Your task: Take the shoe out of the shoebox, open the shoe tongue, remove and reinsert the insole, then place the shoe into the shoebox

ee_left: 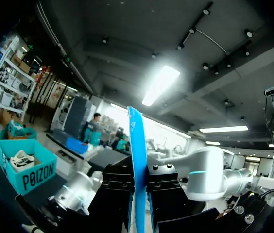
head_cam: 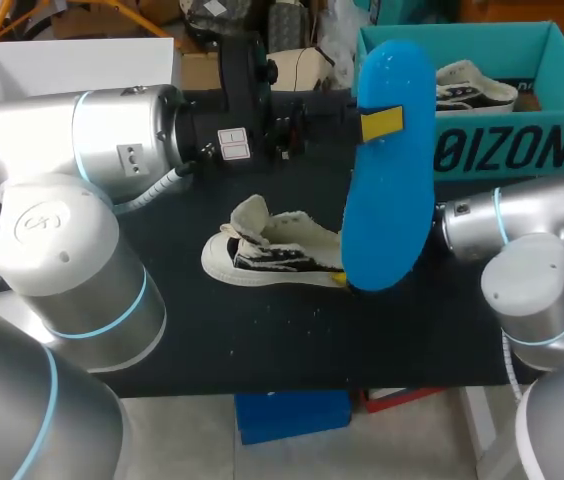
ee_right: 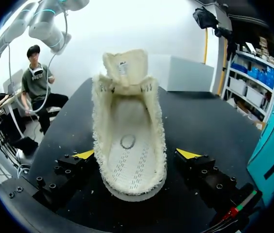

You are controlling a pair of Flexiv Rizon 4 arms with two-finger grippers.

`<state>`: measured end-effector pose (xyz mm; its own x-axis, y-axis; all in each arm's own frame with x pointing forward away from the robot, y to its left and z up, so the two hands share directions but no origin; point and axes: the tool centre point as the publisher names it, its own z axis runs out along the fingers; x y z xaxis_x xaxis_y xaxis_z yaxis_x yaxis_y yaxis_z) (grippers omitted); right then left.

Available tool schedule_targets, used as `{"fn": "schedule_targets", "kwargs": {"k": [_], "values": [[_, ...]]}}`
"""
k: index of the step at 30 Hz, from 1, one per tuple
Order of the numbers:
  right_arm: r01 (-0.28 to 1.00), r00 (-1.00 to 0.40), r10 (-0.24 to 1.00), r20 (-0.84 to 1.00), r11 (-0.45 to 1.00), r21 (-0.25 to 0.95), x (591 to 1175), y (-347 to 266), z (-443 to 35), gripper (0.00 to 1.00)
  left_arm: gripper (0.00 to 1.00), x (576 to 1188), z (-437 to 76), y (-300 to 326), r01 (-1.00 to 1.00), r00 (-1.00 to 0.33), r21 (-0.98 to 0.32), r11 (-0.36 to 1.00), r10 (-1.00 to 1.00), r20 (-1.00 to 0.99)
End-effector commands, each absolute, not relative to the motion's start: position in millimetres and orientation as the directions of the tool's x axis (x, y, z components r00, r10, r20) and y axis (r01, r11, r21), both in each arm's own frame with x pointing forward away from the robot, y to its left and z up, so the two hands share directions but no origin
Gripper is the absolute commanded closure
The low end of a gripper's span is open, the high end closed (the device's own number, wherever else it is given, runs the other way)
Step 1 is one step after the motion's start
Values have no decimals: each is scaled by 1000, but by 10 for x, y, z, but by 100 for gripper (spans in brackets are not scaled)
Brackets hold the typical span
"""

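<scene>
**Shoe (head_cam: 272, 255) on table, insole (head_cam: 392, 200) held clear**

1. Shoe: out of the shoebox (head_cam: 522, 145). It lies on the black table (head_cam: 262, 340) near the middle, with its heel end toward the right gripper (ee_right: 137, 154). The tongue (ee_right: 125, 68) is folded up and back, and the inside of the shoe is open to view.
2. Insole: blue, held upright above the table. In the head view it stands between the shoe and the shoebox.
3. Left gripper (ee_left: 139, 189): jaws clamped on the insole, one finger on each face. The insole shows edge-on between them.
4. Right gripper: low over the table at the heel. Jaws apart, one yellow tip on each side of the shoe. At least one tip stands clear of the shoe.
5. Shoebox: teal, at the far right of the table. A second shoe (head_cam: 474, 85) lies inside it.
</scene>
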<state>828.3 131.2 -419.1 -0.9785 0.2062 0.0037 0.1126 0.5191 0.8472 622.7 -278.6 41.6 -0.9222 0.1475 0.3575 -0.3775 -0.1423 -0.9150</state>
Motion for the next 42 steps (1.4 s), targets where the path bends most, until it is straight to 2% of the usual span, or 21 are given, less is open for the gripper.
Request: {"fn": "schedule_targets", "kwargs": {"k": [1, 12, 18, 25, 31, 42], "values": [[116, -982, 188, 1, 603, 789, 8307, 1227, -3977, 0, 100, 6212, 414, -2782, -378, -922, -915, -139, 145, 359], [132, -981, 195, -22, 737, 663, 8433, 1121, -3687, 0, 100, 6212, 414, -2782, -378, -922, -915, -139, 145, 359], [98, -989, 142, -46, 852, 514, 8554, 1294, -3686, 0, 100, 6212, 414, -2782, -378, -922, -915, -139, 145, 359], [6, -999, 23, -49, 949, 316, 8693, 1495, -3658, 0, 100, 6212, 414, -2782, -378, -922, -915, -139, 145, 359], [-55, -998, -47, -49, 981, 185, 8764, 1627, -3538, 0, 100, 6212, 414, -2782, -378, -922, -915, -139, 145, 359], [-111, -994, -112, 20, 993, 36, 8779, 1793, -3538, 0, 100, 6212, 414, -2782, -378, -922, -915, -139, 145, 359]]}}
